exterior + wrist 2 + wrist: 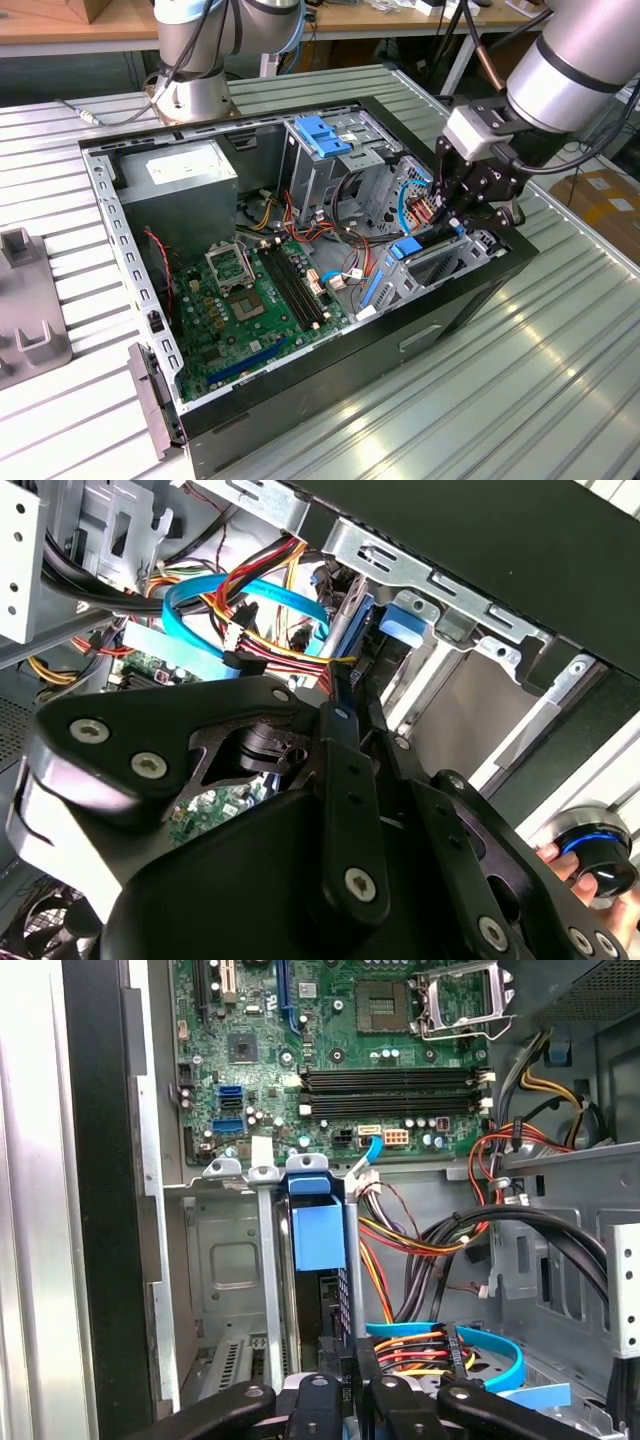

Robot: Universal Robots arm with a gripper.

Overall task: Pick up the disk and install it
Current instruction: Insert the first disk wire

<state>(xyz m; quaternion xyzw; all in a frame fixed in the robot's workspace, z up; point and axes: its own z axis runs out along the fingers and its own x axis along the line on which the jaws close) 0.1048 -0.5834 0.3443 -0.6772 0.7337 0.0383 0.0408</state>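
The disk (318, 1235) stands on edge in the drive cage (440, 262) at the corner of the open computer case (500, 275), on the exterior view's right. In the first wrist view its blue rail end shows between the cage's metal uprights, with the dark body running back toward the gripper (345, 1400). It looks partly seated in its slot, though how deep it sits cannot be told.

The gripper (470, 205) hangs just above the cage, and its fingers (345, 720) seem pressed onto the thin upper edge of the disk, one on each flat side.

As a judgement, the disk is stiff and fairly heavy for its size, with smooth metal faces that could slip; the plastic rails are the weaker part and may flex or snap if twisted. A hold across the flat faces near the middle of the edge suits it best.

Around it lie blue cables (250, 600), red and yellow wiring (420, 1230), and the green motherboard (255, 300) deeper in the case. The case rests on a ribbed metal counter (520, 390).
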